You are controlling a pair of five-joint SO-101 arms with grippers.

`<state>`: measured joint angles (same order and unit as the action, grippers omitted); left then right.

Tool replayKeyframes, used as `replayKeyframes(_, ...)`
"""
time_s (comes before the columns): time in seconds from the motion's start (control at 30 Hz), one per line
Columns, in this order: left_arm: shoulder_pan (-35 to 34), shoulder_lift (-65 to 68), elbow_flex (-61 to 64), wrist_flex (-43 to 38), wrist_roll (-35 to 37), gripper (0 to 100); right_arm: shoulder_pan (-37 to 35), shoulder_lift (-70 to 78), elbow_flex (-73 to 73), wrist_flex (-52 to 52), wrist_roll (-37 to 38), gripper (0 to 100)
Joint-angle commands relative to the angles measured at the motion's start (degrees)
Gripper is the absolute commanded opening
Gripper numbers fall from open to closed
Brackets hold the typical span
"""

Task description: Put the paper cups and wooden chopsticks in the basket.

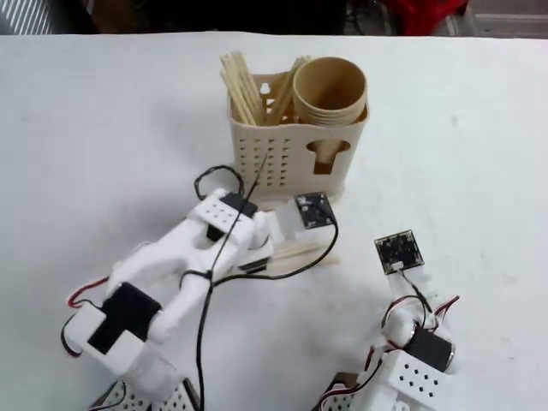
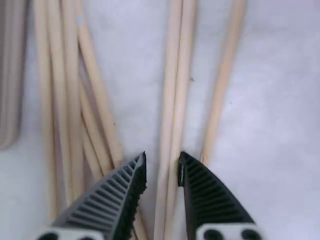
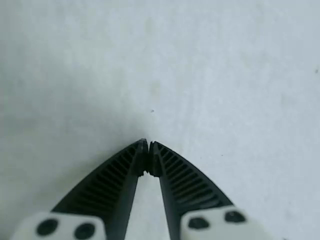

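Straddles two loose chopsticks (image 2: 174,100) with left jaws parted, mid-frame below the basket (image 1: 282,158); holds right jaws closed, empty, over the surface (image 3: 225,75).

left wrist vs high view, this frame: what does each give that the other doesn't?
Left wrist adds: the left gripper is open, with its fingers on either side of a pair of loose chopsticks. More lie spread to both sides.
High view adds: the basket holds stacked paper cups and upright chopsticks. The right arm sits apart from the basket, over bare table.
Both: loose chopsticks lying on the white table in front of the basket, with the left arm over them.
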<state>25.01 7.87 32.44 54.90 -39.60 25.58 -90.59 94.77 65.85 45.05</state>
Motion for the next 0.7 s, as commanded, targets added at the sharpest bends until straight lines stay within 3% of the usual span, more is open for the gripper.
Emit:
replayKeyframes(0.0,-0.8,1.5,-4.1,0.7,-0.6,7,0.4,-0.4,-0.2,0.4,-0.1,1.7)
replayKeyframes(0.1,-0.8,1.6,-4.2,0.9,-0.6,3,0.4,-0.4,-0.2,0.4,-0.1,1.7)
replayKeyframes(0.37,-0.9,1.1,-4.4,1.4,-0.6,2,0.4,-0.4,-0.2,0.4,-0.1,1.7)
replayKeyframes(0.67,-0.8,-9.9,-16.8,19.5,-0.6,2,0.4,-0.4,-0.2,0.4,-0.1,1.7)
